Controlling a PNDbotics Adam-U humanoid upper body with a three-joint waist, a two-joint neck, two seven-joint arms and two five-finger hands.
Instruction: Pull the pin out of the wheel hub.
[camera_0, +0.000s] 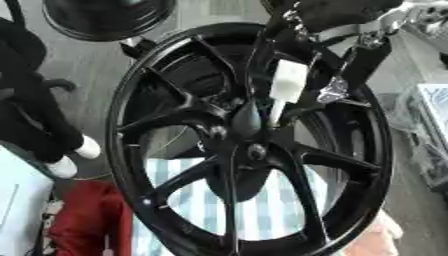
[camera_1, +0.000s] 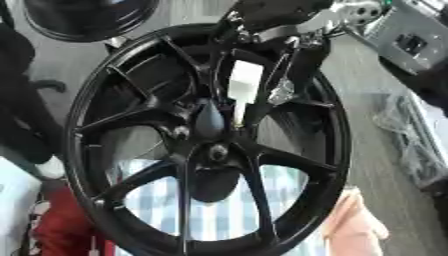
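Both head-mounted eye views are aimed downward, close in on the black wheel (camera_0: 249, 145); nearly the same scene is shared.

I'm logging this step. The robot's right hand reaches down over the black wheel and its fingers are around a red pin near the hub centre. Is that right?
Not quite: the pin is white, not red, as the left eye view shows. The rest holds: the right hand reaches down over the black wheel, its fingers around the pin near the hub centre.
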